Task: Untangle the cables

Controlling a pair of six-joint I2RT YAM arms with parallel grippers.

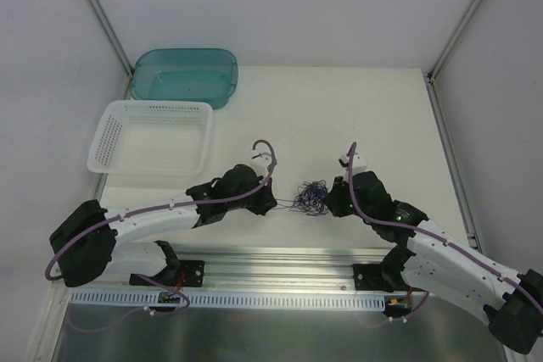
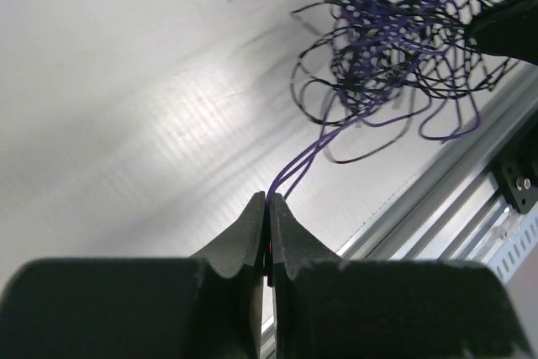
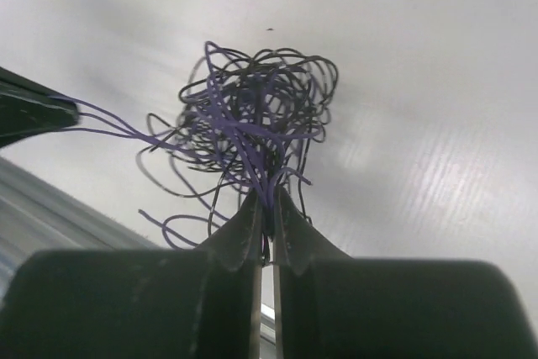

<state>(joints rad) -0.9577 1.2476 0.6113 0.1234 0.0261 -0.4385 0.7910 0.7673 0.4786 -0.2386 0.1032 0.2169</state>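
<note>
Tangle of cables (image 1: 311,197): thin dark blue-purple strands, curled in loose clump held up off bench (image 1: 356,116) near front edge, between both arms. From clump, two strands run out to left hand (image 2: 267,201), clamped shut on them. Opposite side: right hand (image 3: 267,201) pinched shut on clump's edge, several strands caught.

Step, as judged: both holds set, pull-apart under way.

Pull calls for slow draw leftward with left hand while right hand anchors. Risk: loops cinch into knot instead of sliding free.
</note>
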